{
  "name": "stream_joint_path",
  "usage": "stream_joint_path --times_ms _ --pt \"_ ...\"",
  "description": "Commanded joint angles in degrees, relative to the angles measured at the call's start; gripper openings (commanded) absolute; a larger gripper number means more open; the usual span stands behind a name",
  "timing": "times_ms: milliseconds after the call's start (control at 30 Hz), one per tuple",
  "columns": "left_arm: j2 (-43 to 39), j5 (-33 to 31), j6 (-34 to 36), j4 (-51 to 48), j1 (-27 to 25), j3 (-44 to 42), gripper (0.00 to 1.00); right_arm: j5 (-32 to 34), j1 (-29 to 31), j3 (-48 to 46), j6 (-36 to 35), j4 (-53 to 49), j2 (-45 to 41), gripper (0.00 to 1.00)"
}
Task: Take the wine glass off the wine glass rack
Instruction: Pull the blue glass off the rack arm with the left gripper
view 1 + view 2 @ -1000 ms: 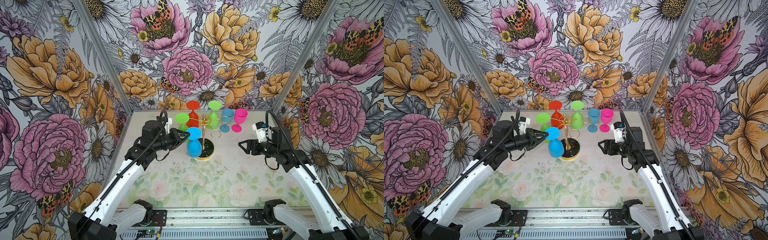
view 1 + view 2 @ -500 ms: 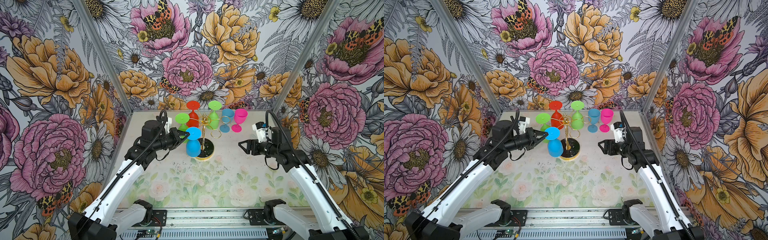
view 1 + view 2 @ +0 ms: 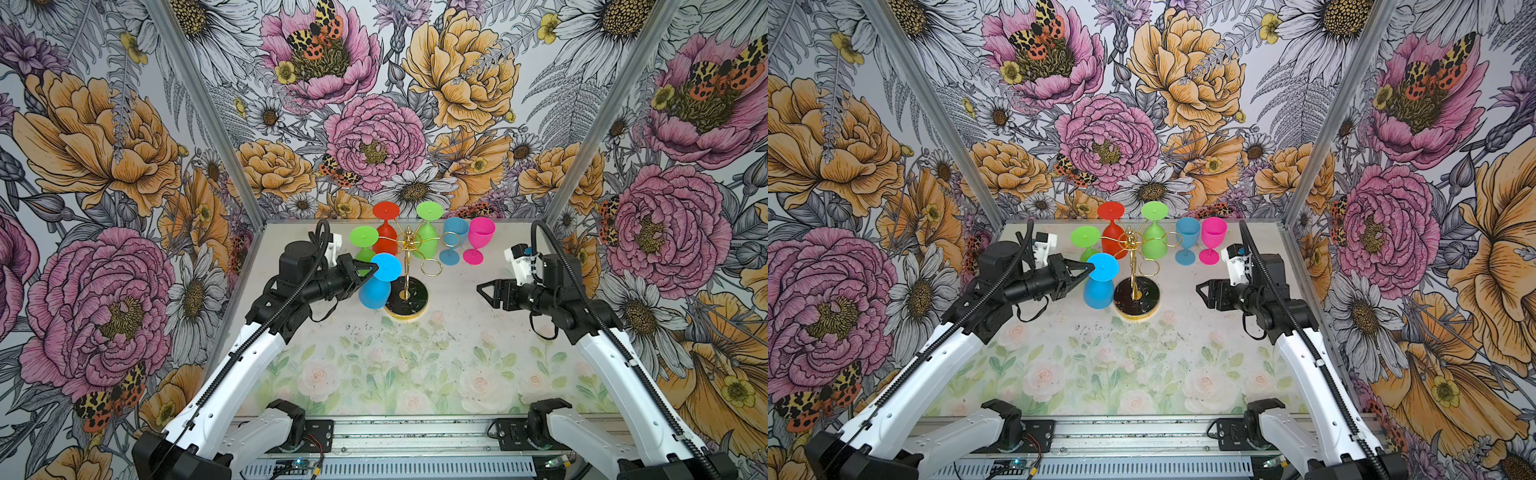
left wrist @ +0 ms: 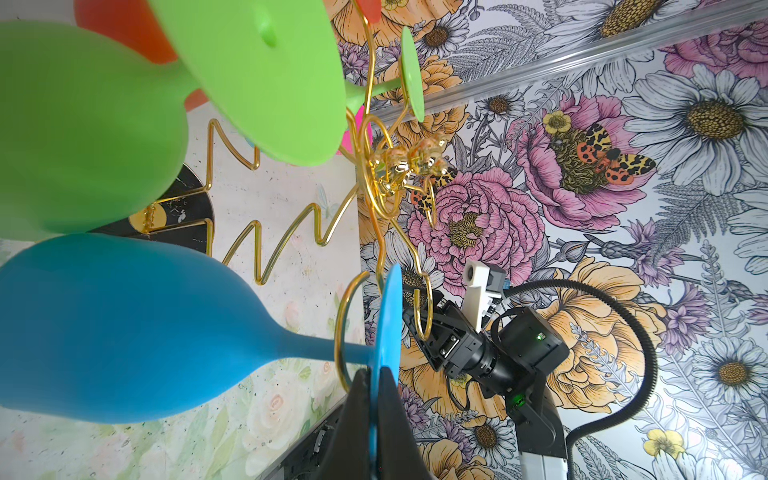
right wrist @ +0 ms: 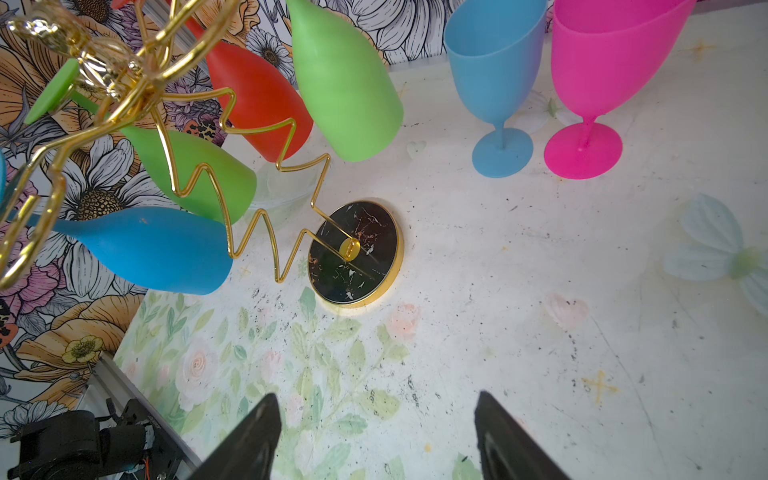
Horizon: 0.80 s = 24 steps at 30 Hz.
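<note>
The wine glass rack (image 3: 417, 291) stood toward the far middle of the tabletop (image 3: 457, 357) on its round black base. A blue wine glass (image 3: 374, 291) hung bowl-down from the rack's near-left loop, with its stem through the gold ring and its foot disc resting above it. In the left wrist view the left fingers (image 4: 353, 428) were pinched tight on the rim of that foot disc, one on each face. The right fingers (image 5: 249, 436) stood wide apart with nothing between them, held above the tabletop well to the right of the rack.

Three more glasses hung upside down from the rack's far and left loops. A red glass (image 3: 384, 245) hung between a left green glass (image 3: 363, 237) and a right green glass (image 3: 428, 247). Far right of the rack, a light blue glass (image 3: 454, 239) and a pink glass (image 3: 481, 237) stood upright just beside each other.
</note>
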Motion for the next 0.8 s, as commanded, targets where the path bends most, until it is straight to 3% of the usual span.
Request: stream_joint_path --times_ms 0,767 --pt "-1.3 2.3 -2.0 3.6 1.1 -1.5 0.02 0.4 0.5 -1.0 0.8 1.9 -0.1 0.74" --pt "2.2 7.4 -8.2 11.6 3.0 -1.2 0.0 0.5 0.6 -1.7 1.2 2.3 -1.1 0.74"
